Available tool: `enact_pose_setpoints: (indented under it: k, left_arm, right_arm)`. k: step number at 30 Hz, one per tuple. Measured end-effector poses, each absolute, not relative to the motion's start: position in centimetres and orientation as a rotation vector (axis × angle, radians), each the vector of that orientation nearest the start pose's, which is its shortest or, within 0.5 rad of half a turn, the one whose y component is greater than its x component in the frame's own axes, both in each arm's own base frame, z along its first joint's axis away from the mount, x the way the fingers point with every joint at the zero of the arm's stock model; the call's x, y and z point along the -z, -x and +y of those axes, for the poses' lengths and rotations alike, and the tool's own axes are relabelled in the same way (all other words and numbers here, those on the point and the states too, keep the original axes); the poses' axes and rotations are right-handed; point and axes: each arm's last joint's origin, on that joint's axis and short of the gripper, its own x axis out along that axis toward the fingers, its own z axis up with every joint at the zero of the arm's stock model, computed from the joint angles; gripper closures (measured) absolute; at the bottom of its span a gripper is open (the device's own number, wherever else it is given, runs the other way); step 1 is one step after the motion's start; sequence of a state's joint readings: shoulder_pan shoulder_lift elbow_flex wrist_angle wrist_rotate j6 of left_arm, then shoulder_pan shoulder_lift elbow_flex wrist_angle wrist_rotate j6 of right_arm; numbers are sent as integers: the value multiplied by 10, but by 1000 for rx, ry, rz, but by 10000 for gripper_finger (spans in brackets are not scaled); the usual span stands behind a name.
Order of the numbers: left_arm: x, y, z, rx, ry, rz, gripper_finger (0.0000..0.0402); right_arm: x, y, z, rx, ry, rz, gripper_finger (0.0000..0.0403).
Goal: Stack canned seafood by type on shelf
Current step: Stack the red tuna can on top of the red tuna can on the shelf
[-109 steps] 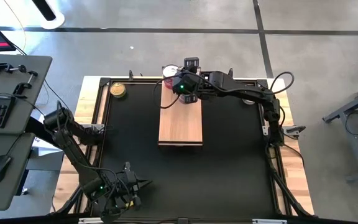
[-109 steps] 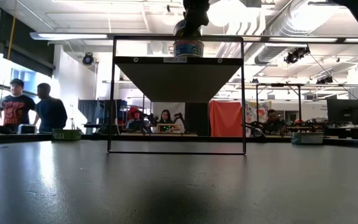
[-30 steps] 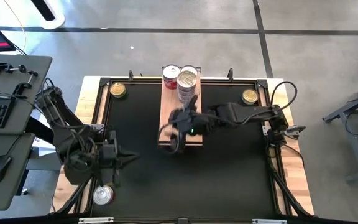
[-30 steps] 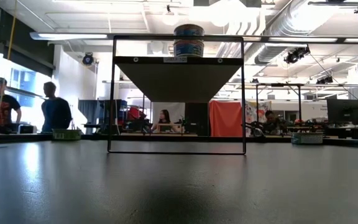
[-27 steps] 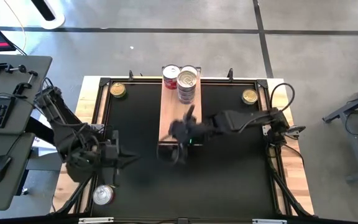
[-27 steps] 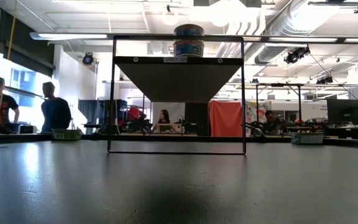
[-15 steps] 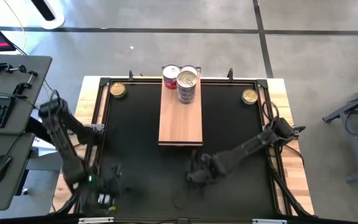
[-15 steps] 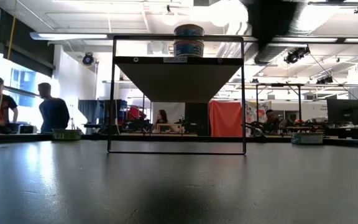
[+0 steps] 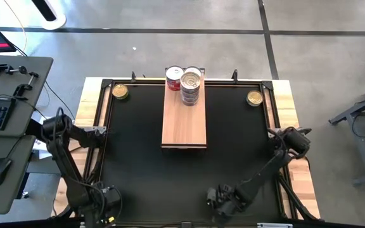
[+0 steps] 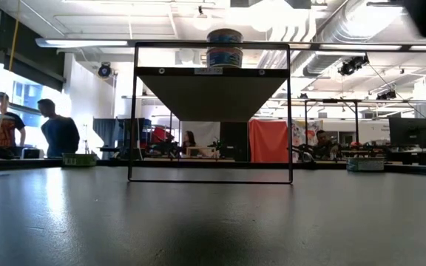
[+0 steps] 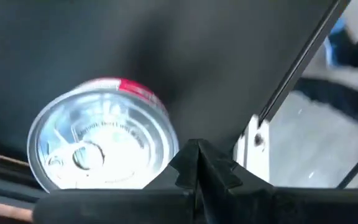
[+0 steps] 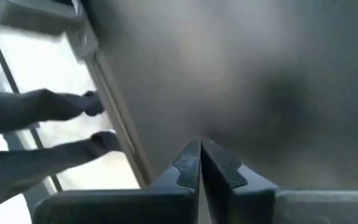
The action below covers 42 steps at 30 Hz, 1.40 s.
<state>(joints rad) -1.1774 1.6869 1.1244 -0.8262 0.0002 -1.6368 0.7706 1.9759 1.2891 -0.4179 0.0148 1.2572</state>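
The light-wood shelf [image 9: 184, 117] stands at the table's far middle. On its far end sit a red-labelled can [image 9: 174, 78] and a stack of silver-lidded cans [image 9: 191, 85]; the low view shows the stack [image 10: 224, 46] on the raised shelf. Another can [image 11: 101, 149], with a silver lid and a red label, lies flat on the black mat at the near left corner. My left gripper [image 11: 196, 163] is shut and points down just beside this can; in the high view the gripper [image 9: 106, 206] hides it. My right gripper [image 12: 199, 165] is shut, low over bare mat near the front edge [image 9: 219, 201].
A gold-lidded can [image 9: 120, 92] sits at the mat's far left corner and another [image 9: 254, 98] at its far right corner. A black frame rail [image 11: 297, 62] borders the mat close to the left gripper. People stand in the room beyond the table [image 10: 58, 133].
My right gripper has swept from the shelf's far end toward the table's near edge and sunk low over the mat. My left gripper has gone toward the near left corner and down, tipping to point downward over the can there. A can has been set onto the stack on the shelf.
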Motion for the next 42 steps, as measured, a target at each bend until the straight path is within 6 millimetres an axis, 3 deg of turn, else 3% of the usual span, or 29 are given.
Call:
enact_pose_setpoints:
  k: [7,14,21,25,33,42]
  left_arm:
    - [-188,-113,-270,-451,486,1500,401]
    - [-182,-119,-271,-471,503,1498,402]
    - [-163,-128,-282,-481,544,1623,401]
    - [-161,-139,-284,-484,627,1582,401]
    - [-161,-203,-261,-444,672,1167,401]
    - [-139,-309,-228,-235,751,857,401]
  right_arm:
    - [-147,-266,288,48,-562,1228,402]
    - [-144,-250,293,117,-476,1225,403]
    - [-144,-228,309,159,-529,1197,403]
    - [-147,-209,322,200,-590,1139,403]
    - [-154,-187,339,260,-728,1033,403]
    - [-159,-206,336,262,-787,884,403]
